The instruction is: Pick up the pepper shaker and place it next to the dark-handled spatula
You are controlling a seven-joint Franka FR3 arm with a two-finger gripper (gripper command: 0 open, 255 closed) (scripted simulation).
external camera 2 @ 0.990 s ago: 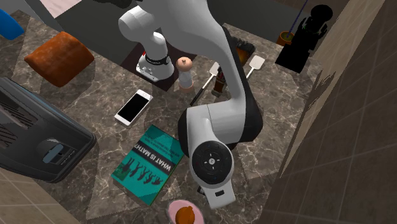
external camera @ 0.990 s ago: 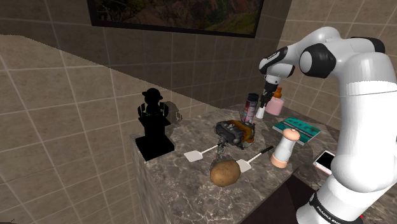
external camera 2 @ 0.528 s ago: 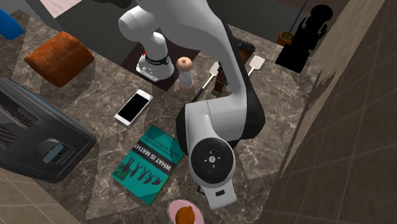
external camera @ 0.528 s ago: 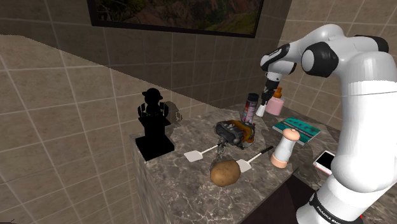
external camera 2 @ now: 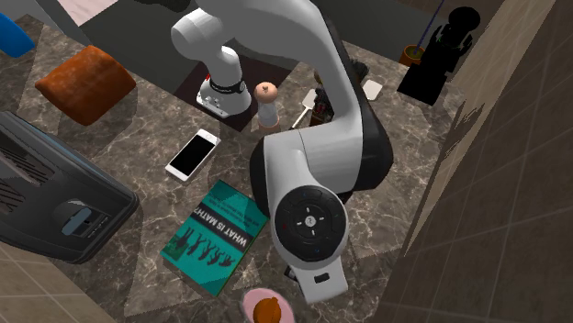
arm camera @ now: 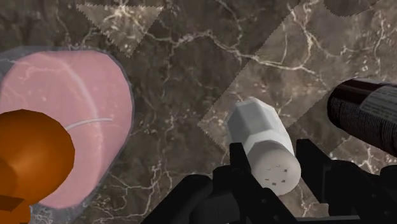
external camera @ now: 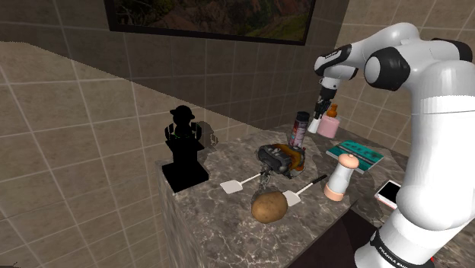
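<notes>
Pinching the white pepper shaker [arm camera: 261, 143] between its fingers, the gripper [arm camera: 272, 162] hangs over the marble counter [arm camera: 191, 76]. Pink bottle [arm camera: 70, 108] sits near it.

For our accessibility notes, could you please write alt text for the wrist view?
The black gripper clasps a white pepper shaker, holes in its top, over a dark marble counter. Near it are a pink bottle with an orange cap and a dark bottle.

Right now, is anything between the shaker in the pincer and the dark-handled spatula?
The pincer clasps the white shaker above the counter. A dark bottle stands near the way to the spatula, and a tall grinder beside it.
</notes>
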